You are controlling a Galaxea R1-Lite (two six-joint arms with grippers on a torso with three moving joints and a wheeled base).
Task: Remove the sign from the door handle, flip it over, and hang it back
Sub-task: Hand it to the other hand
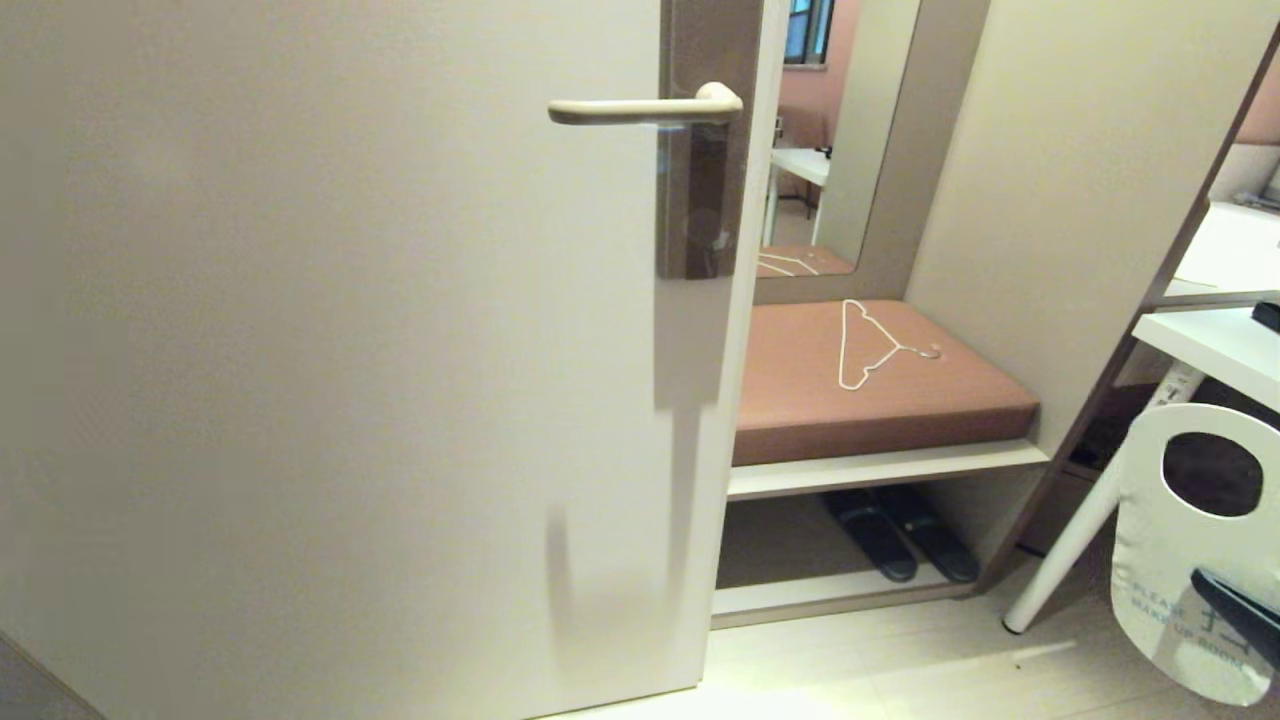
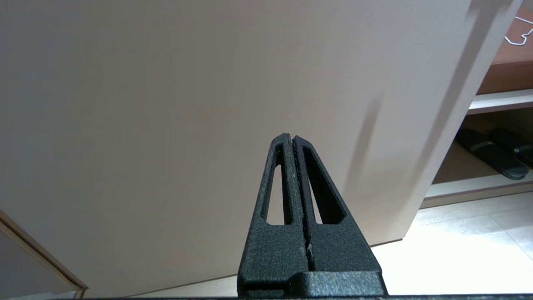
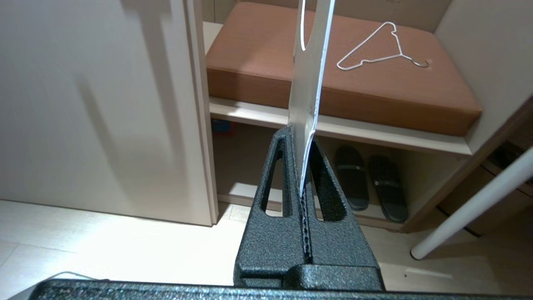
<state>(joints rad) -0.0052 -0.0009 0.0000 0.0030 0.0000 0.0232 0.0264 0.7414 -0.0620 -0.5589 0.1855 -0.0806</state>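
Right gripper (image 3: 306, 175) clamped on thin, light, bendy white round-ended card sign's (image 1: 1170, 560) lower edge, left gripper (image 2: 293, 141) shut, empty.

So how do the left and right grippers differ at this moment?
The right gripper is shut on the sign, held at the head view's lower right, away from the door handle. The left gripper is shut on nothing, pointing at the door. Both have the same black, slotted fingers.
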